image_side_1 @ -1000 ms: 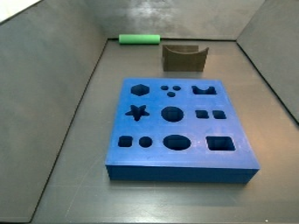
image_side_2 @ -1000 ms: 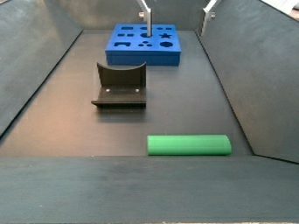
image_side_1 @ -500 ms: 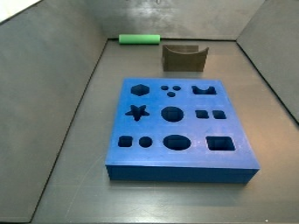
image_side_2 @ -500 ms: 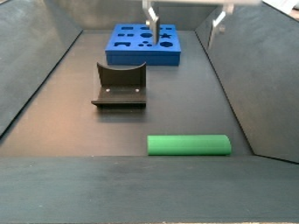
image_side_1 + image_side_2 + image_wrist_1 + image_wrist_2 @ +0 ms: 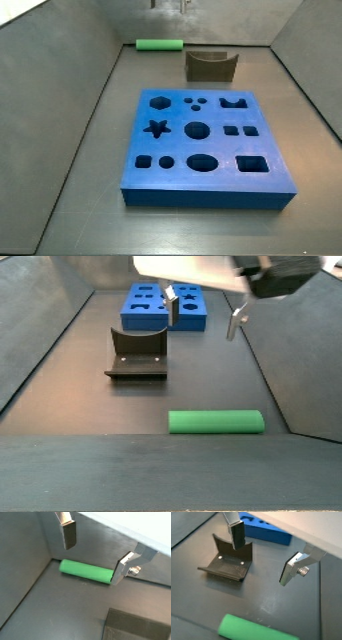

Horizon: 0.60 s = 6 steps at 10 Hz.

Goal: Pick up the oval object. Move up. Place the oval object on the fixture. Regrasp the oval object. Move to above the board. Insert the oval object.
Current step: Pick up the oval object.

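Grey floor nearest a side camera holds the green rod (image 5: 217, 421), lying flat and untouched. Beyond it the gripper (image 5: 201, 313) has just come into view, jaws wide and empty, above the floor near the fixture (image 5: 136, 354); farther off sits the board (image 5: 166, 308). Pickup looks next.

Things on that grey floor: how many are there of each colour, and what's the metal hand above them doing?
Green: 1, the oval object
Blue: 1, the board
Dark brown: 1, the fixture
Total: 3
The hand hangs open in the air above the floor between the fixture and the oval object, holding nothing.
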{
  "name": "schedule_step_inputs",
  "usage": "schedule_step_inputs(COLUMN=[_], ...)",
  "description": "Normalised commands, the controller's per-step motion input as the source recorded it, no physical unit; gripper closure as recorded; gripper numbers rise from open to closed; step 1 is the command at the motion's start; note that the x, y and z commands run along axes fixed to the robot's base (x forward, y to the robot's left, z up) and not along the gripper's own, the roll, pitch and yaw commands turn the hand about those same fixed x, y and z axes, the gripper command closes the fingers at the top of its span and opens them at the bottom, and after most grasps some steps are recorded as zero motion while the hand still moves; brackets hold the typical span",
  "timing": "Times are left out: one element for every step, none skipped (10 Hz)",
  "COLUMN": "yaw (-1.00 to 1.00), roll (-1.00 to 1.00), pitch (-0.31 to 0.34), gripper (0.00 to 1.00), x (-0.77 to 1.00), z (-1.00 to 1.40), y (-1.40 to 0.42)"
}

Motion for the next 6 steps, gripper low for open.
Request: schedule_step_inputs(yaw=[-0.92,-0.93,-0.92,-0.92,-0.88,-0.87], roll=[0.01,0.01,0.0,0.01,0.02,0.03], pitch=[-0.076,-0.05,-0.057,-0.054,-0.051,-0.04], gripper=[0.0,0.0,0.0,0.0,0.0,0.0], x=[0.18,0.17,0.17,0.17,0.15,0.14], z=[-0.21,-0.2,-0.15,-0.15,-0.15,-0.18], y=[0.1,0.1,0.1,0.1,0.13,0.13])
